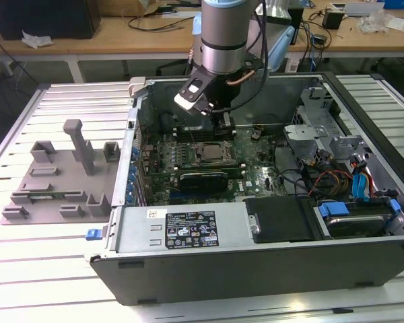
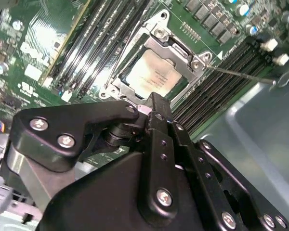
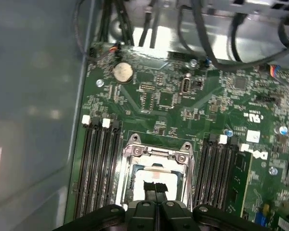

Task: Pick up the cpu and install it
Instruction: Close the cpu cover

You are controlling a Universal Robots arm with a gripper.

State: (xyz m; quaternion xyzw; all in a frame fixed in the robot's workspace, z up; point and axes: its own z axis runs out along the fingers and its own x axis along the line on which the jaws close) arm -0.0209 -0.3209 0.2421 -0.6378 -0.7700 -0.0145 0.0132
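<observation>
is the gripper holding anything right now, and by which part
Nothing, it seems: the gripper is shut just over the cpu, which lies flat in its socket.

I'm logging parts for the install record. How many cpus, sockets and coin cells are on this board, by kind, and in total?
cpu: 1
socket: 1
coin cell: 1
Total: 3
</observation>
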